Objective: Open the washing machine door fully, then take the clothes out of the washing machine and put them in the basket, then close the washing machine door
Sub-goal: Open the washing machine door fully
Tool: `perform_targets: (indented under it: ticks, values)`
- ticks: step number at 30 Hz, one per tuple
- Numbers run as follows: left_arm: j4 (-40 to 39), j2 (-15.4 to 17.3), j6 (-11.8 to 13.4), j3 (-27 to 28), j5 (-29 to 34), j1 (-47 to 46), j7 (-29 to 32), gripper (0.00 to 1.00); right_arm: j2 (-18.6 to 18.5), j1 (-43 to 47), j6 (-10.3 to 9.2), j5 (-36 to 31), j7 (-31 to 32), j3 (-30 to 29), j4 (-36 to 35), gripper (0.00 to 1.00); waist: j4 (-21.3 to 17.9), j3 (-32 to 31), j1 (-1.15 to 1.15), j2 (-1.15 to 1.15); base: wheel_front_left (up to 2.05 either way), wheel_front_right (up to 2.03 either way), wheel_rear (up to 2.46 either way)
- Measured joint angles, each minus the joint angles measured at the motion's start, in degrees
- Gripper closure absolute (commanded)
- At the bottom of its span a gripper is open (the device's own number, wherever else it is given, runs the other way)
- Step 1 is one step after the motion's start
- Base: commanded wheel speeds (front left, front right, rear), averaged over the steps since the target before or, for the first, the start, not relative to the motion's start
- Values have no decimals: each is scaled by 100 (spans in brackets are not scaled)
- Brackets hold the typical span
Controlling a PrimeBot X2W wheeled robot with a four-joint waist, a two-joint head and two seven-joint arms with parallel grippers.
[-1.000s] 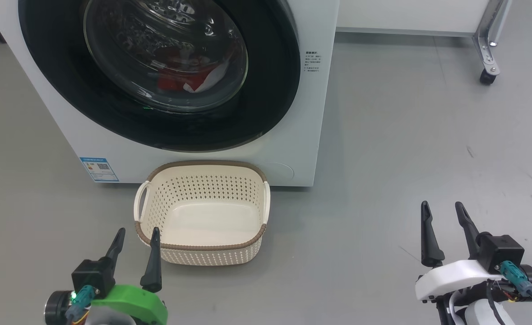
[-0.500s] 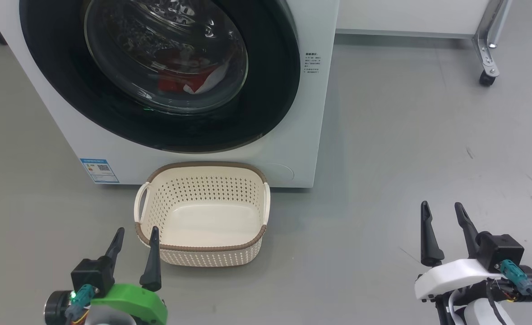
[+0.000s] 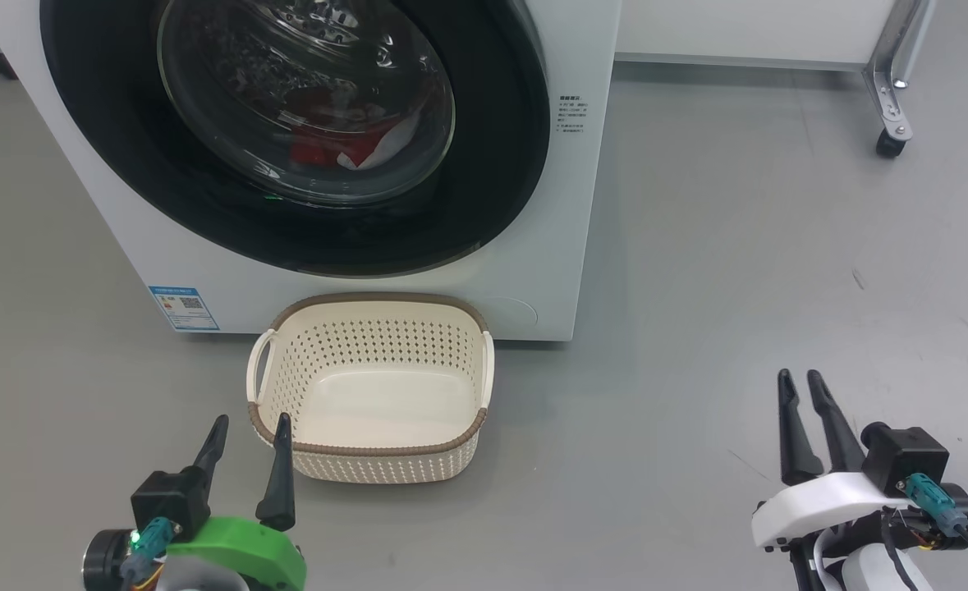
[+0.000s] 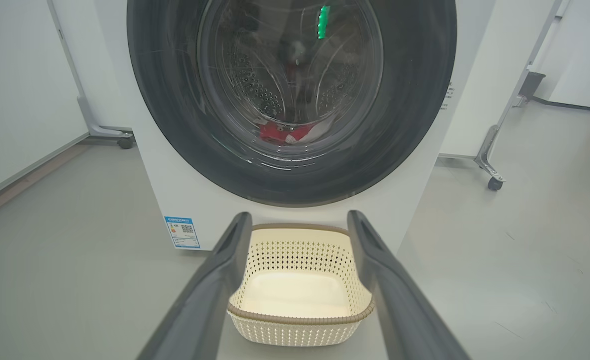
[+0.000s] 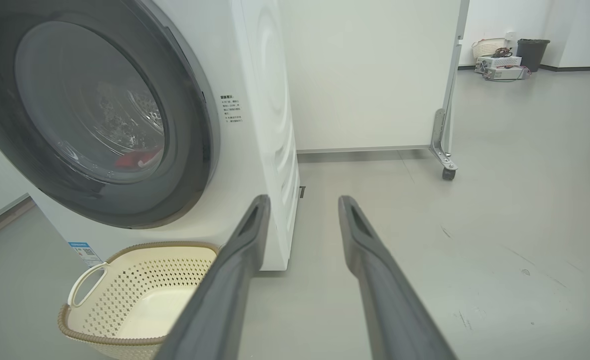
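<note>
Nothing done yet: washing machine door (image 3: 492,164) shut, clothes (image 3: 319,152) inside, basket (image 3: 369,448) empty. L gripper (image 3: 252,420) jaws wide, R gripper (image 3: 799,376) jaws narrow, both hold nothing

- Left gripper (image 3: 252,423): low on the left side, sitting on a green mount (image 3: 241,554), fingers pointing up and spread wide, holding nothing.
- Right gripper (image 3: 800,377): low on the right side, on a white mount (image 3: 812,499), fingers upright with only a narrow gap between them, empty.

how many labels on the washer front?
2. Blue label at the washing machine's lower left corner; printed text block right of the door. Upper front is cropped, more may be hidden.
</note>
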Motion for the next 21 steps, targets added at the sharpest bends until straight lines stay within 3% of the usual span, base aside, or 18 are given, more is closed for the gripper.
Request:
perform_targets:
  ticks: [8,12,16,21]
  values:
    - [-26,0,44,-31,-36,-23,0,0,4,-34,5,65,0,-58,-34,100,20,97,0,0,0,0,0]
    - [-41,0,44,-44,-36,-79,0,0,21,-103,111,255,0,-126,-101,100,37,160,0,0,0,0,0]
    - [-71,0,44,-67,-36,-155,0,0,76,-178,279,1043,-2,-405,-171,100,67,250,0,0,0,0,0]
    - [-110,0,44,-119,-36,-226,0,0,102,-338,528,2561,166,-880,-238,100,119,374,0,0,0,0,0]
